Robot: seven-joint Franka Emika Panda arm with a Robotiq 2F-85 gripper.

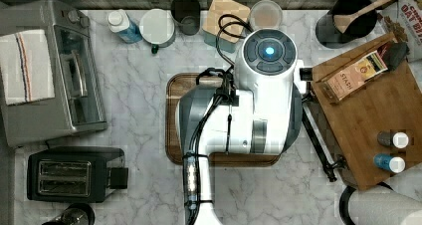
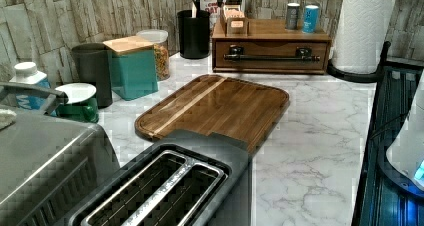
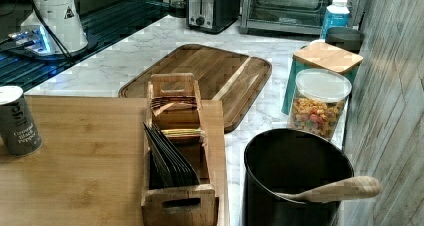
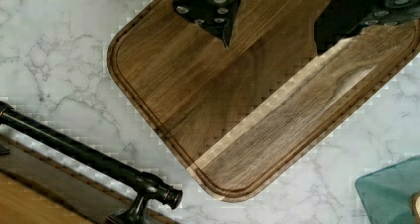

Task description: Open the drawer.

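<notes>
The drawer (image 2: 270, 48) is the front panel of a low bamboo box at the back of the left view, and it sits flush and shut. A long dark bar handle (image 2: 272, 58) runs across its front. That handle (image 1: 317, 138) lies along the box's edge in the top view, just right of my arm. My gripper (image 4: 275, 35) is open, its two black fingers (image 4: 213, 11) wide apart with nothing between them. It hovers over a dark wooden board (image 4: 237, 110). One end of the drawer handle (image 4: 94, 159) shows a short way beyond the board's corner.
The dark rounded board (image 2: 215, 108) lies mid-counter. Toaster (image 2: 165, 186) and toaster oven (image 1: 50, 70) stand on the top view's left. A teal canister (image 2: 132, 66), black utensil pot (image 2: 194, 33) and paper towel roll (image 2: 362, 26) line the wall. A tea caddy (image 3: 175, 146) and shakers (image 2: 300, 17) sit on the box.
</notes>
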